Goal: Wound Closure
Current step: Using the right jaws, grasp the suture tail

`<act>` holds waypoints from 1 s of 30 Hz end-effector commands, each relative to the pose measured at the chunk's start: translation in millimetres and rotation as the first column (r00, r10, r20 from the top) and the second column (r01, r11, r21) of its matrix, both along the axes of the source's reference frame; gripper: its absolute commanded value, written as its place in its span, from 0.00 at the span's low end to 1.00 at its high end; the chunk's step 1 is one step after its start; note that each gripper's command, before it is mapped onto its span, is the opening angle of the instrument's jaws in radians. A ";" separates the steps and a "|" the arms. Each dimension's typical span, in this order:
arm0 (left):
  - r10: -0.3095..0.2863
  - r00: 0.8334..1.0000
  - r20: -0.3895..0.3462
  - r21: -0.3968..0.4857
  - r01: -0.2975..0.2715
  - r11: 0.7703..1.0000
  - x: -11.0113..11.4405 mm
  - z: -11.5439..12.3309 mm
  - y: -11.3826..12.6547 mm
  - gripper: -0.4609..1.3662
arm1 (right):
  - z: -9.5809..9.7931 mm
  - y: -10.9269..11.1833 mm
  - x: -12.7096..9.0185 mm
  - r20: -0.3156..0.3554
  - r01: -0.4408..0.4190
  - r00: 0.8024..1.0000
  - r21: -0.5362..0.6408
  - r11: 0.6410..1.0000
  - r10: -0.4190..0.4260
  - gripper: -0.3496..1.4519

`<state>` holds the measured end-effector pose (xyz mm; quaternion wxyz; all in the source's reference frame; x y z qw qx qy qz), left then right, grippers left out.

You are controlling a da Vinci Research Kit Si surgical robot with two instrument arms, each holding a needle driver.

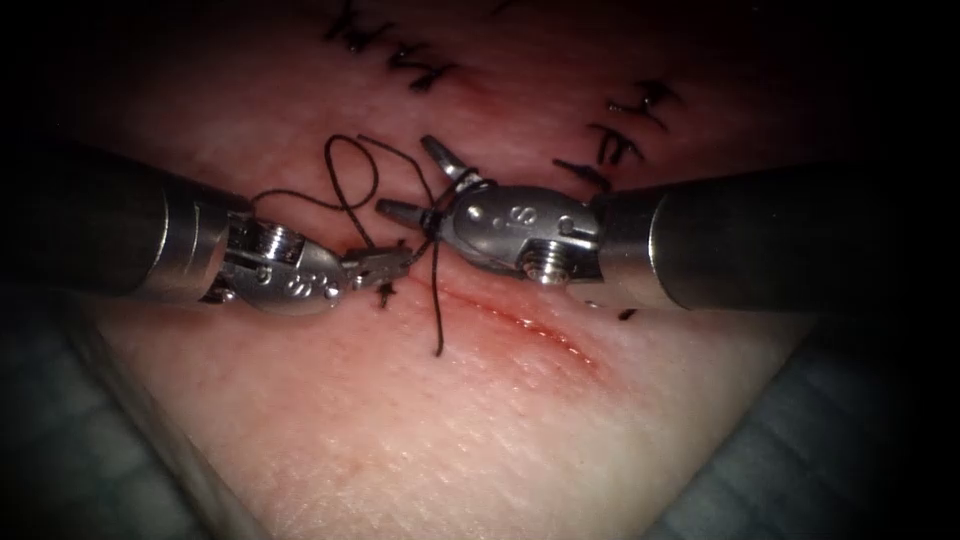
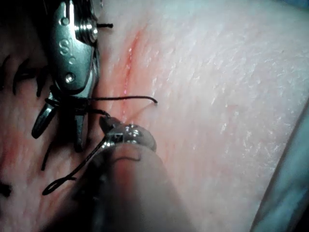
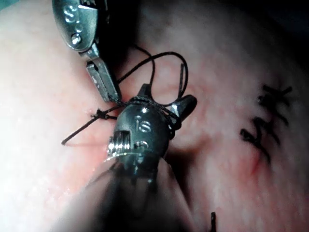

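Thread (image 1: 350, 180) looped round R tool (image 1: 422, 180), jaws apart, empty. L tool (image 1: 385, 262) jaws clamped on thread at cut (image 1: 530, 325), tissue (image 1: 450, 440) center.

both tool shafts (image 1: 100, 235) cropped by edges

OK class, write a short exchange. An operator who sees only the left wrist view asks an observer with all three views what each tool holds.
Operator: Are my left tool's jaws on the thread?
Observer: Yes. In the right wrist view the left tool is shut on the thread, just beside the stitch in the tissue.
Operator: Is the right tool holding anything?
Observer: No. In the endoscope view the right tool has its jaws open and holds nothing. The thread is only wound around them.
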<state>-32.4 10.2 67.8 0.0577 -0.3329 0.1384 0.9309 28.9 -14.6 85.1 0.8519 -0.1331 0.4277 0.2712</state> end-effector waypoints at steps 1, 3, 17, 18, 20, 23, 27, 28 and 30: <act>-0.002 1.000 0.001 0.007 0.002 1.000 -0.1 0.1 0.1 0.06 | 0.5 0.3 0.2 0.005 -0.002 1.000 -0.003 1.000 0.002 0.78; -0.004 1.000 0.001 0.007 0.004 1.000 -0.3 0.2 0.2 0.06 | 1.1 0.4 0.3 0.008 -0.004 1.000 -0.007 1.000 0.004 0.77; -0.007 1.000 -0.003 0.006 0.007 1.000 -0.3 0.8 0.9 0.06 | 2.5 -0.1 1.5 -0.005 0.027 1.000 -0.004 1.000 -0.027 0.40; -0.007 1.000 -0.002 0.006 0.007 1.000 -0.2 0.8 0.9 0.06 | 2.4 -0.1 1.4 -0.006 0.028 1.000 -0.004 1.000 -0.028 0.31; -0.006 1.000 -0.002 0.005 0.006 1.000 -0.1 0.8 0.8 0.06 | 2.2 -0.3 1.2 -0.015 0.037 0.999 -0.004 0.999 -0.037 0.00; -0.006 1.000 -0.003 0.004 0.006 1.000 0.0 0.9 0.6 0.06 | 2.0 -0.5 1.0 -0.012 0.055 0.998 -0.014 0.998 -0.055 0.00; -0.010 1.000 -0.002 0.007 0.010 1.000 0.1 0.8 0.3 0.06 | 2.0 -0.5 1.0 -0.008 0.055 0.998 -0.020 0.998 -0.055 0.00; -0.010 1.000 -0.002 0.007 0.010 1.000 0.1 0.8 0.3 0.06 | 2.0 -0.5 1.0 -0.008 0.055 0.998 -0.020 0.998 -0.055 0.00; -0.009 1.000 -0.002 0.007 0.009 1.000 0.1 0.7 0.2 0.06 | 2.0 -0.5 1.0 -0.005 0.058 0.998 -0.024 0.998 -0.058 0.00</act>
